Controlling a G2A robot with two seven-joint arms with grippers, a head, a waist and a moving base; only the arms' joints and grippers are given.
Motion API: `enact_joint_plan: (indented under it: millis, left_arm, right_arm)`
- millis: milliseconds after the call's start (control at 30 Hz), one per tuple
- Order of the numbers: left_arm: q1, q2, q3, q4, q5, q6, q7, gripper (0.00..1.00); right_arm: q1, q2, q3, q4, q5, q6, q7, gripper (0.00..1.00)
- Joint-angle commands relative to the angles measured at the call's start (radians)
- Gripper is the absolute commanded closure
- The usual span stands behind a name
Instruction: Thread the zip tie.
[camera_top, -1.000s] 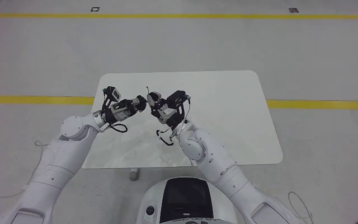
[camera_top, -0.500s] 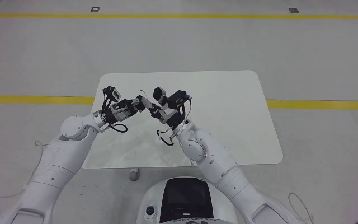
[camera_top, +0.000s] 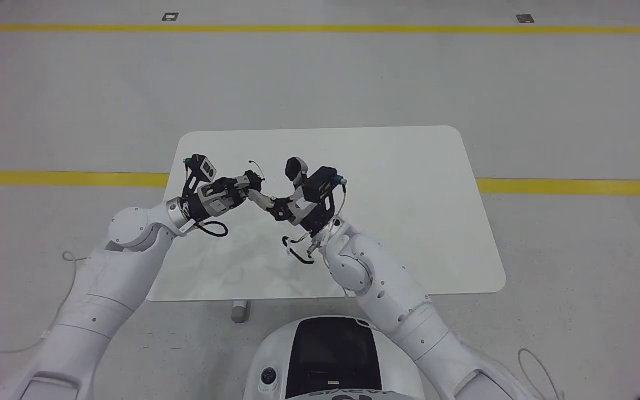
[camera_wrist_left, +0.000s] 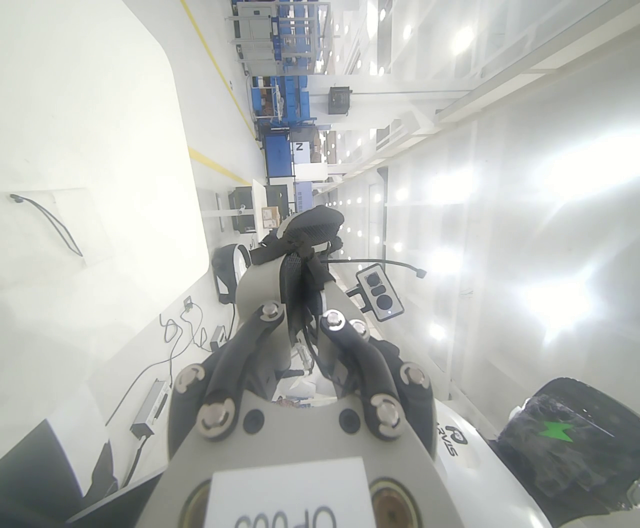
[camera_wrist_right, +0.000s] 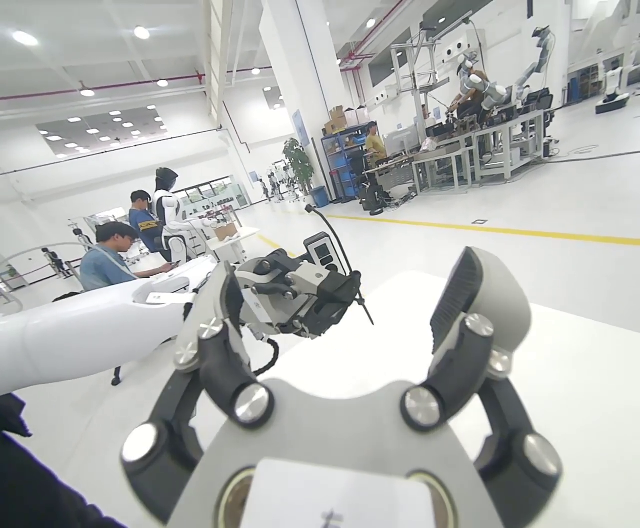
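The left gripper (camera_wrist_right: 348, 296) pinches a thin black plastic zip tie (camera_wrist_right: 334, 235). Just beside it, the right gripper (camera_top: 281, 187) stands spread.

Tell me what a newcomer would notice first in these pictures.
Above the white rounded table, toward the robot's left side, the two grippers face each other close together. The left gripper has its jaws shut on a thin black plastic zip tie, held up off the table. Opposite it, the right gripper has its jaws spread wide and holds nothing.
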Motion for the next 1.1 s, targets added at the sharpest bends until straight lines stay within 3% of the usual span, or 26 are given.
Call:
enact_joint_plan:
  millis: [0,100,300,333,367,600,667,800,933,1000,1067]
  left_arm:
    - [0.005,-0.002,-0.004,-0.004,-0.047,0.042,0.004,1.0]
    - [0.003,0.001,-0.029,0.013,-0.137,0.133,-0.058,1.0]
    - [-0.012,0.004,-0.052,0.052,-0.209,0.268,-0.131,1.0]
    - [-0.017,0.004,-0.054,0.057,-0.209,0.273,-0.137,1.0]
    - [-0.025,0.005,-0.057,0.056,-0.181,0.242,-0.142,1.0]
    - [-0.025,0.005,-0.057,0.056,-0.181,0.242,-0.142,1.0]
    - [-0.019,0.003,-0.056,0.054,-0.193,0.254,-0.112,1.0]
    - [-0.025,-0.001,-0.061,0.079,-0.32,0.435,-0.132,1.0]
    - [-0.043,-0.006,-0.054,0.107,-0.398,0.569,-0.176,1.0]
    - [-0.052,-0.007,-0.036,0.116,-0.4,0.575,-0.198,1.0]
    - [-0.064,-0.005,-0.035,0.115,-0.363,0.558,-0.195,1.0]
  right_arm:
    - [0.002,0.007,0.003,-0.018,-0.118,0.057,0.003,0.0]
    - [-0.01,0.02,0.014,-0.043,-0.236,0.095,-0.003,0.0]
    - [-0.02,0.044,0.024,-0.092,-0.469,0.129,0.011,0.0]
    - [-0.015,0.049,0.02,-0.097,-0.469,0.126,0.016,0.0]
    - [0.0,0.059,0.009,-0.098,-0.469,0.138,0.034,0.0]
    - [0.0,0.059,0.009,-0.098,-0.469,0.138,0.034,0.0]
    - [0.007,0.063,0.006,-0.1,-0.469,0.153,0.041,0.0]
    - [0.041,0.089,-0.042,-0.085,-0.469,0.232,0.033,0.0]
    - [0.09,0.123,-0.112,-0.052,-0.469,0.306,0.007,0.0]
    - [0.123,0.14,-0.156,-0.03,-0.469,0.353,-0.011,0.0]
    - [0.13,0.144,-0.165,-0.026,-0.469,0.361,-0.013,0.0]
